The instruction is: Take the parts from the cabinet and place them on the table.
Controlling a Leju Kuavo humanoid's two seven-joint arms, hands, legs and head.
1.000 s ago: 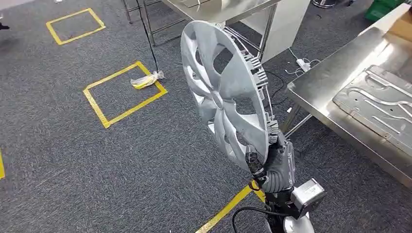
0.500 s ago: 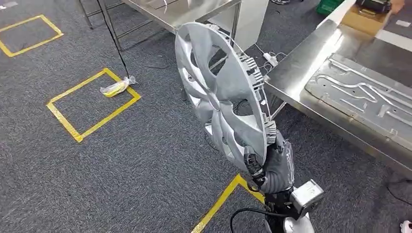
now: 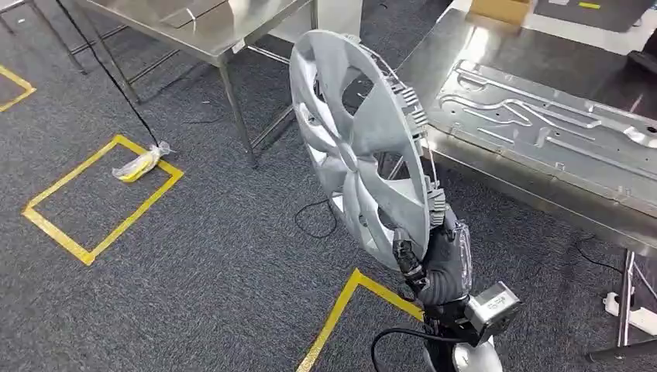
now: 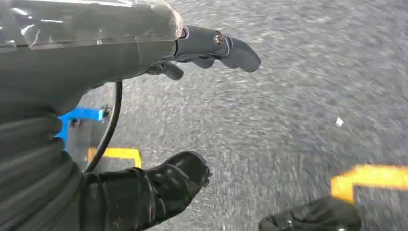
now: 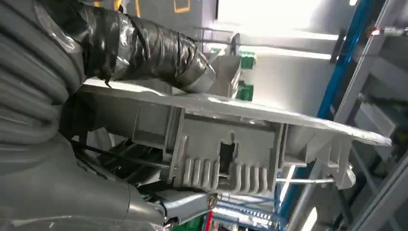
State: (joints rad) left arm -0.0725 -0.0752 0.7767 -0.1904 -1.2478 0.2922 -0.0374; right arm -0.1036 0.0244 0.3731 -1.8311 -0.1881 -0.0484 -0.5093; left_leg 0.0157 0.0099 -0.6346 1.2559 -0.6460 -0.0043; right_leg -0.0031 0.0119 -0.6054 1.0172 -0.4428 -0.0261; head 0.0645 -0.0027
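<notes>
A large silver wheel cover [image 3: 358, 147] stands upright on edge in the air above the grey carpet [image 3: 194, 256], gripped at its lower rim by the robot's right hand [image 3: 435, 263], whose dark taped fingers [image 5: 144, 48] press on its face in the right wrist view. Just beside it, to the right, a steel bench [image 3: 496, 178] carries a flat stamped metal panel [image 3: 550, 124]. A second steel bench [image 3: 194, 31] stands further back. On the floor, a yellow tape square [image 3: 101, 198] holds a small plastic-wrapped yellow item [image 3: 139, 163]. The left hand [image 4: 144, 120] hangs over carpet, holding nothing, fingers apart.
</notes>
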